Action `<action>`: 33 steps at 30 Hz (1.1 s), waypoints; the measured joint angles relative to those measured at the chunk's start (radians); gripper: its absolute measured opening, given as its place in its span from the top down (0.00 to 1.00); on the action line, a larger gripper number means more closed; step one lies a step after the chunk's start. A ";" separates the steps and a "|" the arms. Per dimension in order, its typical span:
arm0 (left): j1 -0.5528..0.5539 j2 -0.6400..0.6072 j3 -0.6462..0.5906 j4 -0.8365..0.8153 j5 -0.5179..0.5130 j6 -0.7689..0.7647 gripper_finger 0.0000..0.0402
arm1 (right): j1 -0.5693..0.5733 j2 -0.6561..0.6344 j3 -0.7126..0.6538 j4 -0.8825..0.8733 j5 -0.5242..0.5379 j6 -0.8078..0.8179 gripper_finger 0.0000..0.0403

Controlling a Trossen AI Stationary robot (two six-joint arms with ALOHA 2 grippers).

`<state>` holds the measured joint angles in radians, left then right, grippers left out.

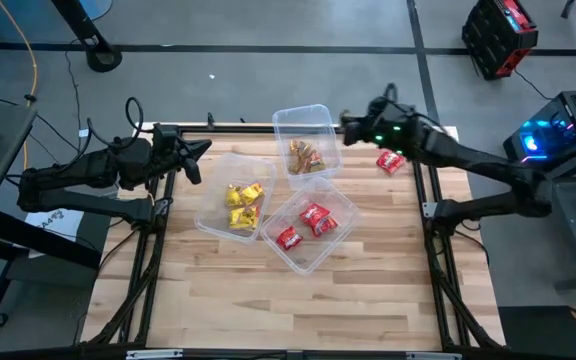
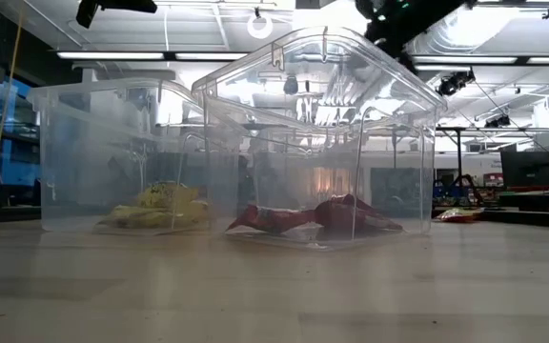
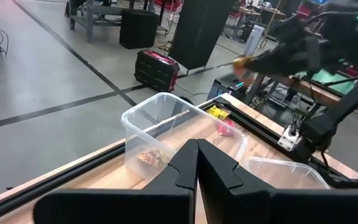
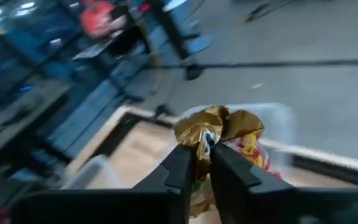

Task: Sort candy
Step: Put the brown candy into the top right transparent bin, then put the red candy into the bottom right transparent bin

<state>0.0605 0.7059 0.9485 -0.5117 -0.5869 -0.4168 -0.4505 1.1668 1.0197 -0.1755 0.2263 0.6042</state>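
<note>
You are looking down on a pale wooden table (image 1: pixel 268 300) that is sitting inside a black frame on a grey workshop floor. Three clear plastic tubs are standing near its middle: the far tub (image 1: pixel 305 140) is holding brown-gold candy (image 1: pixel 306 157), the left tub (image 1: pixel 233 195) is holding yellow candy (image 1: pixel 243 205), and the near tub (image 1: pixel 313 228) is holding red candy (image 1: pixel 314 220). In the low view, the yellow and red sweets are lying on the tub floors.

Your right arm is reaching in from the right, with the right gripper (image 1: pixel 348 124) hovering at the far tub's right rim. In the right wrist view, its fingers (image 4: pixel 182 165) are pinching a crumpled brown-gold packet (image 4: pixel 213 127), with the tub beyond it blurred.

Your left arm is waiting at the table's left edge, and the left gripper (image 1: pixel 198 150) is pointing toward the tubs with its fingers (image 3: pixel 185 165) pressed together on nothing.

A couple of loose sweets, a red one (image 1: pixel 390 161) among them, are lying on the table well right of the far tub, beneath the right arm.
</note>
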 joint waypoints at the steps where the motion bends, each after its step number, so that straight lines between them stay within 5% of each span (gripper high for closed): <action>1: 0.000 0.000 0.000 0.000 0.002 -0.001 1.00 | -0.002 0.036 0.000 0.043 -0.040 0.004 0.86; 6: 0.000 0.000 0.000 0.000 0.040 -0.003 1.00 | -0.001 0.227 0.006 0.139 -0.174 0.023 0.70; 13: 0.000 0.000 0.000 0.000 0.058 -0.027 1.00 | -0.052 0.267 0.168 -0.182 -0.259 -0.118 0.47; 16: 0.000 0.000 0.000 0.000 0.058 -0.027 1.00 | -0.074 0.250 0.279 -0.451 -0.112 -0.141 0.44; 20: 0.000 0.000 0.000 0.000 0.055 -0.027 1.00 | -0.098 0.241 0.356 -0.728 0.269 -0.135 0.45; 22: 0.000 0.000 0.000 0.000 0.054 -0.027 1.00 | -0.132 0.245 0.339 -0.764 0.310 -0.130 0.46; 25: 0.000 0.001 0.000 0.000 0.054 -0.028 1.00 | -0.212 0.246 0.266 -0.758 0.186 -0.085 0.48; 33: 0.000 0.001 0.000 0.001 0.053 -0.055 1.00 | -0.431 0.248 -0.073 -0.671 0.093 0.190 0.50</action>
<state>0.0605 0.7067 0.9485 -0.5112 -0.5339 -0.4713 -0.8816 1.4147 0.9469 -0.8463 0.3189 0.7941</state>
